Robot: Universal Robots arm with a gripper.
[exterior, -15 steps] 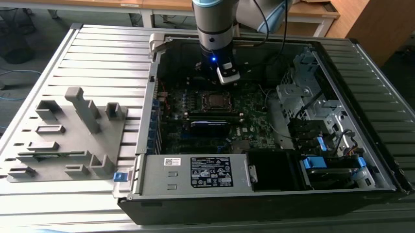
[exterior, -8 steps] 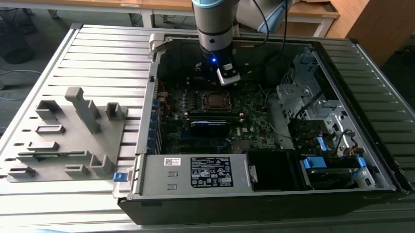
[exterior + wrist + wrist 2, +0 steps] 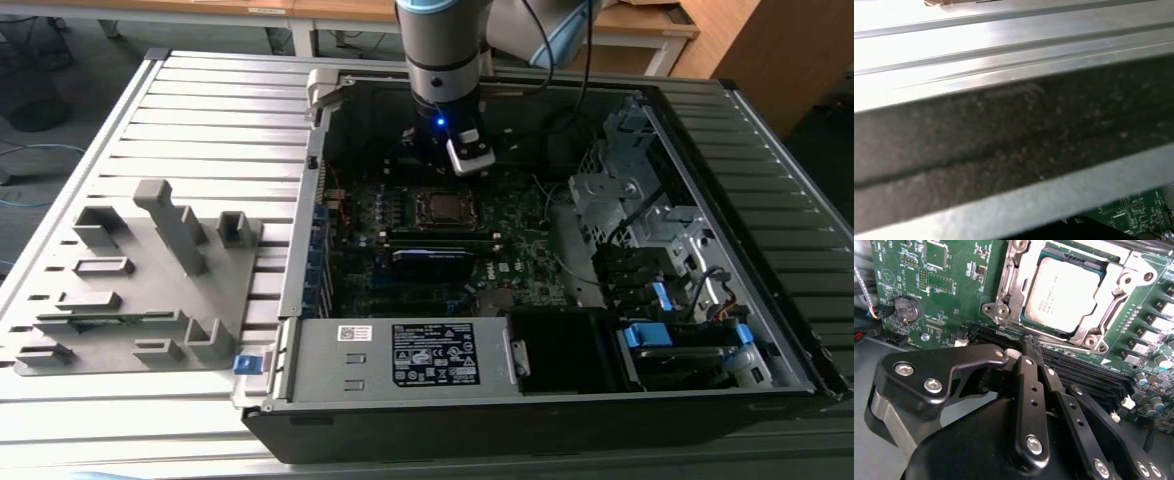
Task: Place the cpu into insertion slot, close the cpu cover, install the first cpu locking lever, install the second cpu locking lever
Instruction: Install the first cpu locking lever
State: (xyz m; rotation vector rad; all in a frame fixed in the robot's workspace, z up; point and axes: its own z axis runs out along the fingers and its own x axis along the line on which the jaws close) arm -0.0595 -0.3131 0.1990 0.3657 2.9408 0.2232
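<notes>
One cpu point(image 3: 1066, 292) sits flat in the single insertion slot point(image 3: 999, 310) on the green board point(image 3: 944, 285). The one cpu cover point(image 3: 1126, 272) lies down around its edges. One claw point(image 3: 1029, 351) hangs just beside the slot, above the long black memory slots point(image 3: 1089, 372); it is closed, holding nothing. In the exterior view, one open computer case point(image 3: 534, 430) and one grey fixture point(image 3: 147, 270) rest on the slatted table point(image 3: 200, 110).

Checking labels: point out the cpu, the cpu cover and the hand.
cpu point(image 3: 1066, 295): second wrist view, centre of metal top.
cpu cover point(image 3: 1013, 275): second wrist view, frame's side bar.
hand point(image 3: 1034, 352): second wrist view, between fingertips.
</notes>
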